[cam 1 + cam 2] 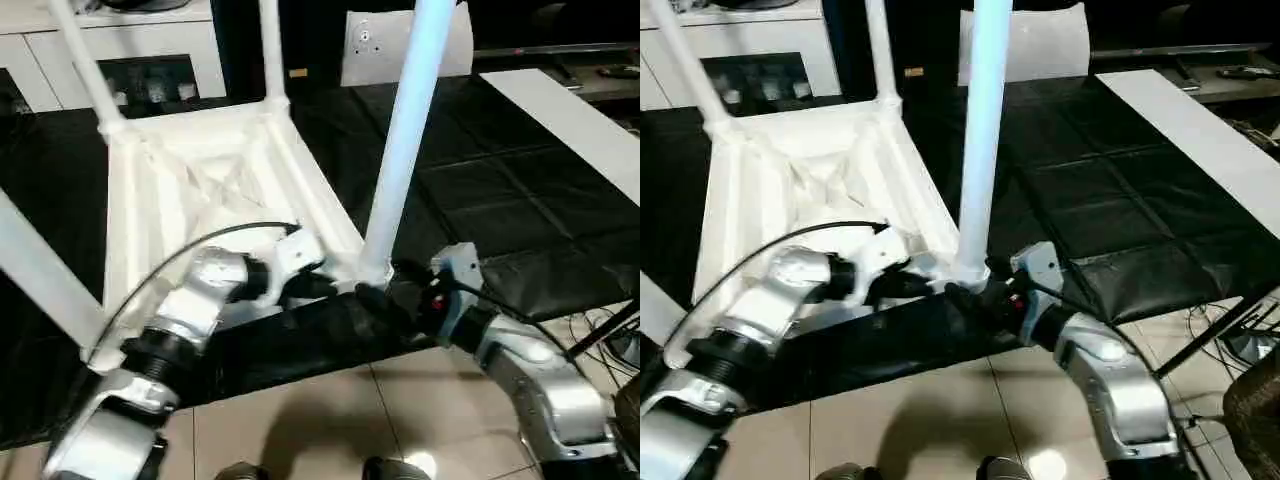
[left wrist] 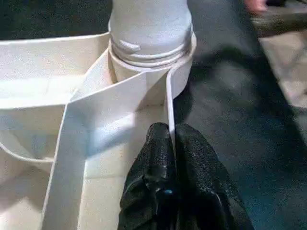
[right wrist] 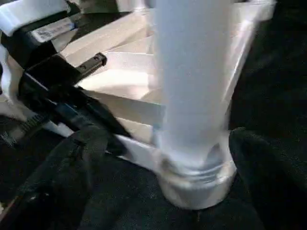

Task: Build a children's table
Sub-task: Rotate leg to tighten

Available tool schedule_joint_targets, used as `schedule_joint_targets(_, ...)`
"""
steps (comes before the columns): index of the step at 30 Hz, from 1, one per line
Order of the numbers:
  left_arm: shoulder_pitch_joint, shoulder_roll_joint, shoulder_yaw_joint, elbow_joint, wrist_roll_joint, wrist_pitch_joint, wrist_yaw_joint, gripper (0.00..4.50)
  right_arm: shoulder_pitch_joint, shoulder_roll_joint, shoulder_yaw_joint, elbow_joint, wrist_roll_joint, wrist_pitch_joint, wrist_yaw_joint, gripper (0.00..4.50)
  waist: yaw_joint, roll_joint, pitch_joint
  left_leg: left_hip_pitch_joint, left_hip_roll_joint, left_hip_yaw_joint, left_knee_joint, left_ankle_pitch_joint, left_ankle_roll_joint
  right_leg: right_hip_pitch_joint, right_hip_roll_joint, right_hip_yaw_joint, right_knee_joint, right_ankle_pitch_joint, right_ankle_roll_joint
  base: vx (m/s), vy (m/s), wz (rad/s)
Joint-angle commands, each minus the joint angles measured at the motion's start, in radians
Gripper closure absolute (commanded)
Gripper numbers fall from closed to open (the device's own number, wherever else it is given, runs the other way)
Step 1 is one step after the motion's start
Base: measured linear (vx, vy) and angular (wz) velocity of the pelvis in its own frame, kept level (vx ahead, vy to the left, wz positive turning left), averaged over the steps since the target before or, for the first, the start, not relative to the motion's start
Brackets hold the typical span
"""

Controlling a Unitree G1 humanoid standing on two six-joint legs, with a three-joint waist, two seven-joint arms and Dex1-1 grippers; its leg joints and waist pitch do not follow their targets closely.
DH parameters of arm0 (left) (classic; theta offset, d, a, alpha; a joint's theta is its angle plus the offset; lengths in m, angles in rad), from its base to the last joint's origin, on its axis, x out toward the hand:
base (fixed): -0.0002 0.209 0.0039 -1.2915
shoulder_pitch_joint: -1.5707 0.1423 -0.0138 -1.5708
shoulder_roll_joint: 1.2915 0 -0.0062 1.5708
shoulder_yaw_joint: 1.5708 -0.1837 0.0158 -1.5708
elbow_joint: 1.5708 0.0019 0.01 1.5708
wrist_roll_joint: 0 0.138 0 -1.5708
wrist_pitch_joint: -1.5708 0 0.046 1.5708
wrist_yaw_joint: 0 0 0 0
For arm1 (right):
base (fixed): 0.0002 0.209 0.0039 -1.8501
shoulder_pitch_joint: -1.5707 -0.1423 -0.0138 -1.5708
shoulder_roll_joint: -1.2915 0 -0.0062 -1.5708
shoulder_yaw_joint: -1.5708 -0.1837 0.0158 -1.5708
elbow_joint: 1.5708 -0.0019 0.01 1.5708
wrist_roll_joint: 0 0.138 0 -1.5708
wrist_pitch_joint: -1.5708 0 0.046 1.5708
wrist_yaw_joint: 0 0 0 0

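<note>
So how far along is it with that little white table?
Nearly there, it seems. The table top lies upside down with four legs standing in its corner sockets. The left claw pinches the rim beside the near leg, while the right claw stands open around its base. Probably left: flipping it upright.

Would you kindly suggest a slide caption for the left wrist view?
Left gripper pinches the upturned table's rim beside the corner socket holding a leg.
</note>
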Motion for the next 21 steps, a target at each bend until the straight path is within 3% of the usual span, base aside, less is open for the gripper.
schedule_joint_targets(1,-0.025,-0.005,-0.044,-0.009,-0.021,-0.046,-0.105,4.50,0.001,-0.025,0.000,-0.020,0.015,-0.005,0.044,0.04,0.002,-0.010,-0.081,0.012,0.054,0.001,-0.078,-0.255,0.051,0.040,-0.040,0.043,-0.057,-0.291,-0.202,0.000,0.000,0.00)
schedule_joint_targets(3,-0.034,0.009,-0.068,-0.001,-0.016,-0.067,-0.167,4.50,-0.011,-0.067,0.024,-0.008,0.005,-0.010,0.101,0.04,0.014,-0.012,-0.081,0.016,0.054,0.007,-0.075,-0.241,0.053,0.037,-0.039,0.044,-0.056,-0.290,-0.202,0.000,0.000,0.00)
schedule_joint_targets(9,-0.061,0.023,-0.115,0.034,-0.007,-0.126,-0.272,4.50,-0.051,-0.134,0.075,0.037,0.019,-0.023,0.238,0.20,0.030,-0.016,-0.086,0.006,0.054,0.008,-0.068,-0.160,0.073,0.047,-0.041,0.042,-0.037,-0.218,-0.217,0.000,0.000,0.00)
schedule_joint_targets(11,-0.071,0.025,-0.126,0.044,-0.001,-0.144,-0.299,4.50,-0.067,-0.153,0.093,0.063,0.014,-0.031,0.272,0.20,0.031,-0.017,-0.084,0.005,0.055,0.007,-0.069,-0.162,0.072,0.048,-0.041,0.042,-0.038,-0.231,-0.216,0.000,0.000,0.00)
schedule_joint_targets(12,-0.078,0.025,-0.131,0.054,0.003,-0.157,-0.315,4.50,-0.077,-0.168,0.108,0.083,0.012,-0.036,0.304,0.48,0.032,-0.017,-0.083,0.006,0.054,0.007,-0.069,-0.178,0.068,0.048,-0.041,0.041,-0.042,-0.259,-0.211,0.000,0.000,0.00)
schedule_joint_targets(14,-0.081,0.025,-0.133,0.057,0.004,-0.158,-0.323,4.50,-0.082,-0.173,0.114,0.094,0.012,-0.038,0.319,0.55,0.034,-0.015,-0.081,0.008,0.056,0.007,-0.069,-0.194,0.059,0.046,-0.043,0.043,-0.044,-0.280,-0.211,0.000,0.000,0.00)
schedule_joint_targets(21,-0.107,0.029,-0.151,0.099,0.010,-0.192,-0.366,4.50,-0.137,-0.200,0.126,0.161,0.029,-0.047,0.420,1.14,0.035,-0.020,-0.083,0.004,0.056,0.006,-0.069,-0.191,0.055,0.051,-0.042,0.040,-0.041,-0.275,-0.217,0.000,0.000,0.00)
